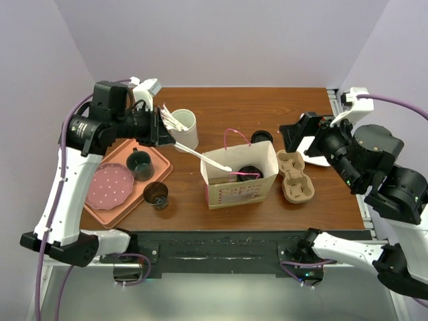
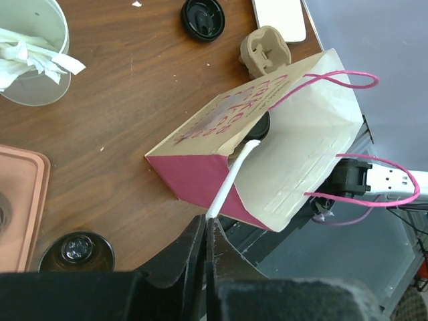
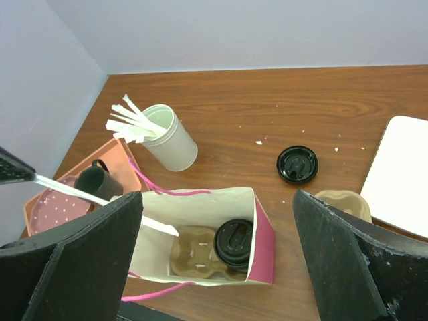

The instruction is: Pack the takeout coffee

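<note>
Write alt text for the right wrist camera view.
A lidded takeout coffee sits in a pulp carrier inside an open paper bag, framed by the open right gripper. The left gripper holds a white stirrer reaching into the bag.

Lettering on cream paper bag with pink sides and pink cord handles [image 1: 235,194]: pink print across its face, too blurred and skewed for me to read.
Everything else I see: no legible text.

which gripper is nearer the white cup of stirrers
Left. The left gripper, shut on a stirrer, is beside the white cup; the open right gripper is beyond the paper bag.
</note>
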Motion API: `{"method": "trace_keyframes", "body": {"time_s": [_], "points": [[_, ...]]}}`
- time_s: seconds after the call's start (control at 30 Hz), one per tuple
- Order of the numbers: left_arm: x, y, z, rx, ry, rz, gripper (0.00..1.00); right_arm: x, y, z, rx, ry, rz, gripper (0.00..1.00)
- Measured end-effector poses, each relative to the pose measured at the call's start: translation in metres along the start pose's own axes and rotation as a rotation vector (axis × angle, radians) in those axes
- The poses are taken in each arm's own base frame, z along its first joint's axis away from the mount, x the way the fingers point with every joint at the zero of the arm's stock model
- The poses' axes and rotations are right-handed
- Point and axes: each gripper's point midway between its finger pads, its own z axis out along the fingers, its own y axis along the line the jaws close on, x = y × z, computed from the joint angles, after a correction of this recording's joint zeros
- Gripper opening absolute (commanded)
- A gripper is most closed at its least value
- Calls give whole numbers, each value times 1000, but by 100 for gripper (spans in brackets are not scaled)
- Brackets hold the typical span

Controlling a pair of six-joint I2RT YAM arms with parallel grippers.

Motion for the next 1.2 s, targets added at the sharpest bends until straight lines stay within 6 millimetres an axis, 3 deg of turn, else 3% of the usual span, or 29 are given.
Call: {"method": "trace_keyframes", "body": {"time_s": [0.2, 0.47, 0.57, 0.67, 0.77, 0.8, 0.97, 1.2], "points": [[-10, -2, 6, 9, -1, -30, 35, -3, 7, 3, -30, -5, -8, 98], [-43, -23, 0, 83, -121, -27, 39, -1, 6, -2, -35, 2, -14, 98], [-56, -32, -5, 117, -183, -10, 45, 5, 9, -1, -51, 39, -24, 98], [-67, -43, -16, 149, -266, 22, 62, 14, 13, -1, -68, 80, -20, 98], [-66, -52, -35, 169, -350, 54, 79, 18, 16, -2, -82, 95, 6, 98], [-63, -53, -40, 170, -367, 62, 100, 18, 16, -3, -83, 97, 16, 98], [-50, -56, -64, 163, -476, 96, 100, 24, 13, -13, -74, 126, 87, 98], [-42, -51, -65, 155, -510, 105, 100, 14, 18, -22, -94, 117, 192, 98]]}}
